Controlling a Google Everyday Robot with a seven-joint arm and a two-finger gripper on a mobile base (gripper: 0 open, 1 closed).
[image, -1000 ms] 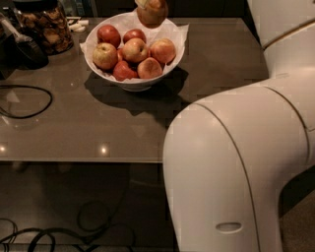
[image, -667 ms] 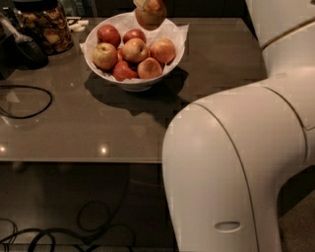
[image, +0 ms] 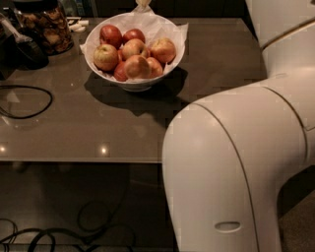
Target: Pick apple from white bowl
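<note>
A dark, glossy table (image: 98, 123) reflects small lights near its front edge. The bowl (image: 135, 84), paper-lined, stands by the far edge, heaped with apples (image: 136, 66). A jar (image: 47, 29) fills the far left corner, and a cable (image: 24, 101) loops at the left edge. The white arm (image: 231, 167) hides the near right corner. The gripper is cut off beyond the top edge, so its state cannot be told. A pale scrap (image: 142, 3) there is unclear.

We see dim, warm light from above. White bowl (image: 136, 84) casts dark shadow forward and right on table (image: 69, 123) — small glare spots near front edge. Floor murky. Claw out of frame.
</note>
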